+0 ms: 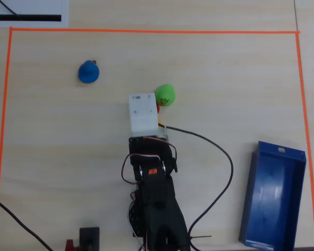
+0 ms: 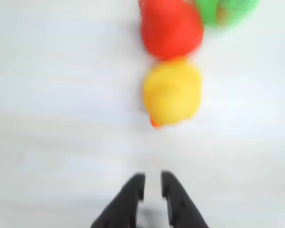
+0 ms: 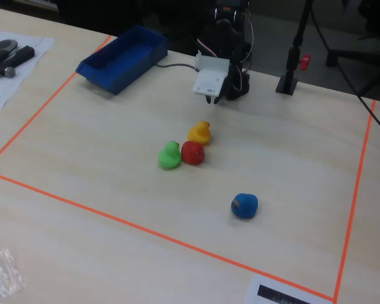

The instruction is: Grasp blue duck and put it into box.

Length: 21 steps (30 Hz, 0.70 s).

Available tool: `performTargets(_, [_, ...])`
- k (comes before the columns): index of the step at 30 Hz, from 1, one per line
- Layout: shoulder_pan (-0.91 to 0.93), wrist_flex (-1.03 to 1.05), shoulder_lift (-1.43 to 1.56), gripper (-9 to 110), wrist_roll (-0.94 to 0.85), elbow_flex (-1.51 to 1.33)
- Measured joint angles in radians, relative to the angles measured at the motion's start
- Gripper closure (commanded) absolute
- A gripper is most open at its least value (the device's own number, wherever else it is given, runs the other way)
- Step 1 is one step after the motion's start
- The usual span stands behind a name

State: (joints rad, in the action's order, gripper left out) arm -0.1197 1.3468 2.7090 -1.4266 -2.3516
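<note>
- In the overhead view, the blue duck (image 1: 88, 71) is sitting by itself toward the upper left of the table (image 1: 230, 78), well apart from the other toys and nowhere near your arm.
- Moving right in that view, your gripper (image 2: 152, 183) is hanging under the white wrist block (image 1: 143, 112), which is covering it from above; the green duck (image 1: 166, 95) is peeking out just beside the block's right edge.
- In the wrist view, the jaws are nearly pressed together with only a thin gap between them, and they are pinching nothing.
- Directly ahead of the jaws in that view, you are facing the yellow duck (image 2: 172, 92), with the red duck (image 2: 171, 27) touching it behind; the blue one is not showing there at all.
- So, as I judge it, you are aiming at the wrong cluster: your target is lying off to the left and farther out, and the next move is calling for a swing left plus a wider opening.
- The duck is looking rounded, so I cannot make out any long axis to line up with.
- Far right in the overhead view, the box (image 1: 254, 209) is waiting empty near the lower right corner, on the opposite side from the blue duck.
</note>
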Motion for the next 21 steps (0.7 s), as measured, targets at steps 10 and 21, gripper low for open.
performTargets(10, [-0.167,-0.311,-0.41,81,-0.097,0.466])
performTargets(21, [-0.267,-0.672,-0.626,80,-0.256,0.413])
